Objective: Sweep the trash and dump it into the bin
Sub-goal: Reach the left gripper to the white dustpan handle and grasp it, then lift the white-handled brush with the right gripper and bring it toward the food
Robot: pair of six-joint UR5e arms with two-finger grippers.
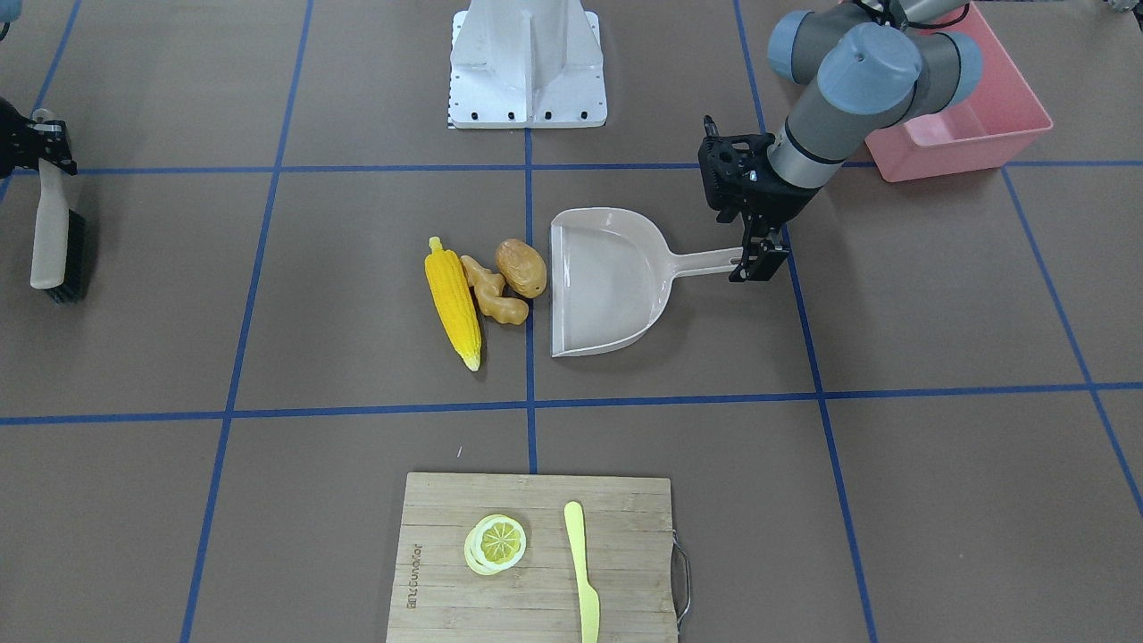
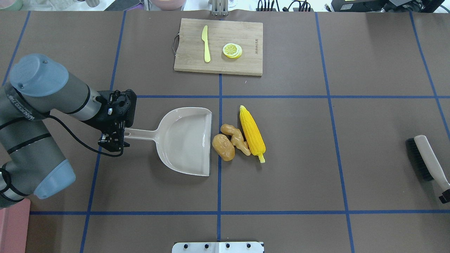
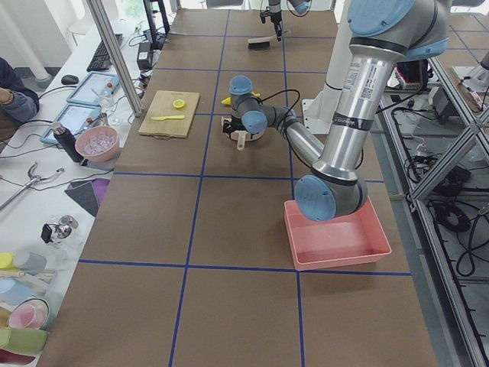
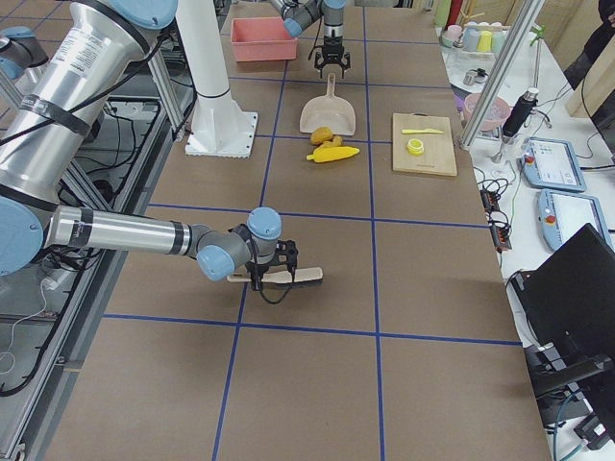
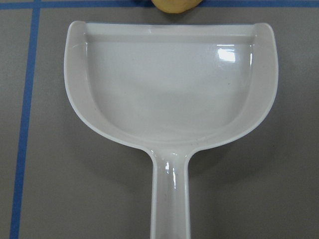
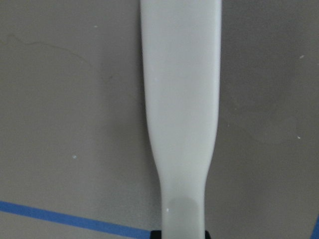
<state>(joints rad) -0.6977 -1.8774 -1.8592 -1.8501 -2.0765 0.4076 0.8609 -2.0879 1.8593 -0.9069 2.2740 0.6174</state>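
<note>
The trash lies mid-table: a yellow corn cob point(image 1: 454, 308), a tan ginger root point(image 1: 491, 290) and a brown potato point(image 1: 521, 267), just off the open mouth of the beige dustpan point(image 1: 607, 281). The potato almost touches the pan's lip. My left gripper point(image 1: 757, 259) is open above the end of the dustpan handle, and the pan lies flat and empty in the left wrist view point(image 5: 169, 89). My right gripper point(image 1: 46, 156) is shut on the handle of a brush point(image 1: 58, 241) far off at the table's side. The pink bin point(image 1: 982, 116) stands behind my left arm.
A wooden cutting board point(image 1: 625, 554) with a lemon slice point(image 1: 496, 543) and a pale yellow knife point(image 1: 582, 572) lies at the table's far edge. The white robot base point(image 1: 527, 62) stands at the near edge. Blue tape lines cross the brown table.
</note>
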